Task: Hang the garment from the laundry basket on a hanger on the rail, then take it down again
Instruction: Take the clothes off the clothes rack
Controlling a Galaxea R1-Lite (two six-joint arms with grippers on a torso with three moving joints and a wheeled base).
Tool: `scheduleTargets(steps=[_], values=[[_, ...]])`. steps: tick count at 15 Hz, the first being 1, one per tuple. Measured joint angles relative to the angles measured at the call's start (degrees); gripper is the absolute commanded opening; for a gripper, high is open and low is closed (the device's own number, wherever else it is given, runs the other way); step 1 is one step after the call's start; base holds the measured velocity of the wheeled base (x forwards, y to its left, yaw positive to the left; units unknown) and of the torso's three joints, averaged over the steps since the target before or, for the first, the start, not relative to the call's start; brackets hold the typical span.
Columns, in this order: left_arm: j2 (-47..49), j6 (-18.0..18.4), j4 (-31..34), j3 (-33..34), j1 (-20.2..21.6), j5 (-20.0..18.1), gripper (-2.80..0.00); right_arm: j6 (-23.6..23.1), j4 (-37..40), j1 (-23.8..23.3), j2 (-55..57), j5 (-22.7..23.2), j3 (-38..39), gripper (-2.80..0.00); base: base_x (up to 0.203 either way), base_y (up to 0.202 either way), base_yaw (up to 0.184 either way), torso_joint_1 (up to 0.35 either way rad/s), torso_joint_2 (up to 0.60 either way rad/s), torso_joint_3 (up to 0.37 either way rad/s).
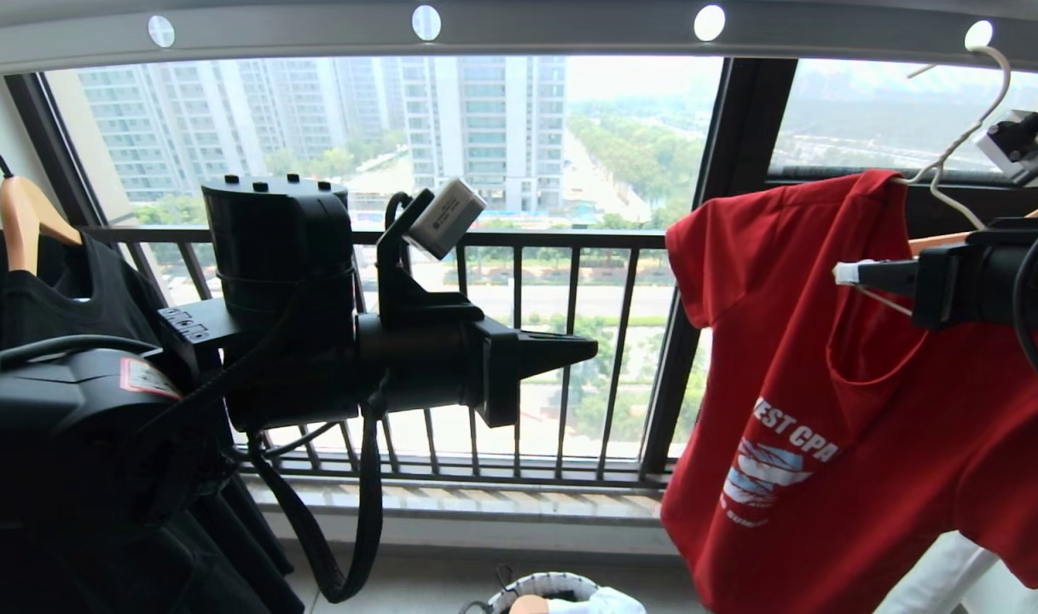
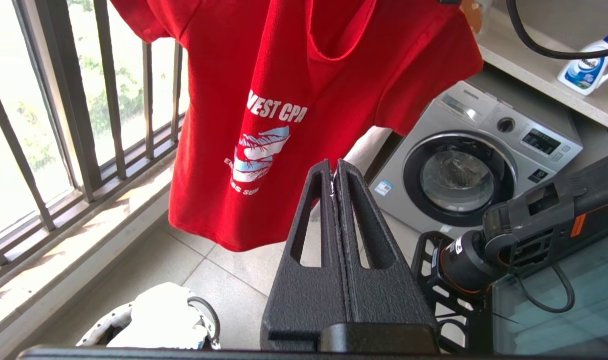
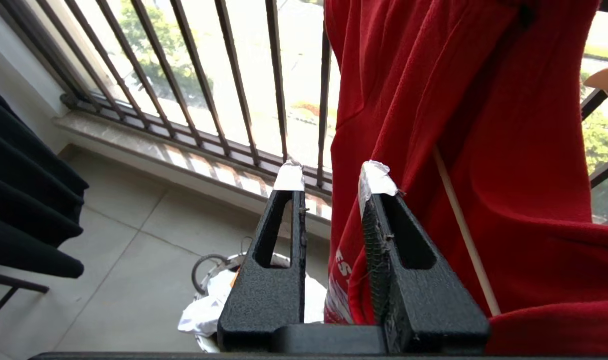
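Note:
The garment [image 1: 826,358], a red T-shirt with a white and light-blue print, hangs on the pale wire hanger [image 1: 962,136]. The hanger's hook sits in a hole of the grey rail [image 1: 570,26] at the upper right. My right gripper [image 1: 847,273] is level at the shirt's neckline. In the right wrist view it [image 3: 332,177] stands open, with red cloth [image 3: 483,125] against one finger and a length of hanger wire [image 3: 461,235] beside it. My left gripper [image 1: 591,348] is shut and empty, left of the shirt [image 2: 284,60]. The laundry basket [image 1: 544,587] stands on the floor below.
A black T-shirt [image 1: 58,298] hangs on a wooden hanger [image 1: 24,213] at the far left. The black barred window railing [image 1: 519,239] runs behind everything. A washing machine [image 2: 473,165] and a detergent bottle [image 2: 588,65] stand to the right. White cloth [image 2: 159,310] fills the basket.

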Motion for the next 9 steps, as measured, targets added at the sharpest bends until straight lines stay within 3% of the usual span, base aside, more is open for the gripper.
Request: scheduleTargets(steps=[9], values=[[-0.45,0.0,0.01,0.04,-0.02,0.02,-2.8,-3.04,-1.06,-0.22,-1.29,-5.56,2.24,0.0,0.0,0.0,0.0,0.0,0.0,0.0]])
